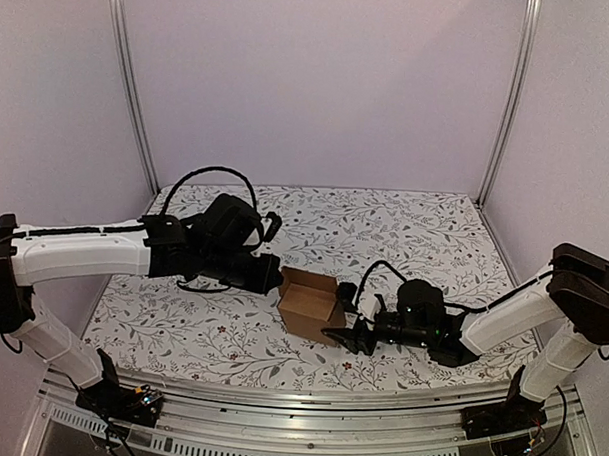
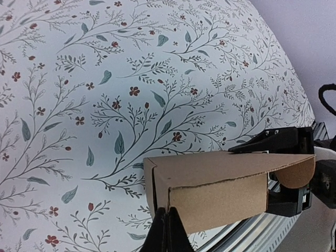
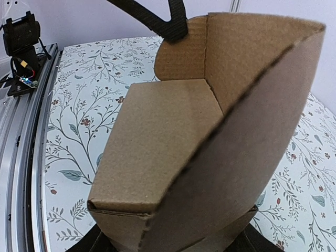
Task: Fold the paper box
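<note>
Item: paper box [image 1: 310, 306], brown and unprinted. It is held up above the middle of the flowered worktop [image 1: 415, 227], between the two arms, with its top open. Stage: mid-fold. The walls are up and one inner flap lies folded in, but the mouth gapes and a rounded tab [image 2: 297, 176] sticks out untucked. Left claw [image 1: 275, 276]: closed, tips at the box's far left corner; whether card is pinched between them cannot be told. Right claw [image 1: 349, 335]: fingers spread around the box's near right side, gripping it low across its body. Next move, as judged: one claw steadies the body while the other presses the loose tab inward along its crease, gently enough to spare the thin walls. Obscured: the underside and its closure; the right claw's fingertips, cut off beneath the box in their own view; any lid panel, not distinguishable.
</note>
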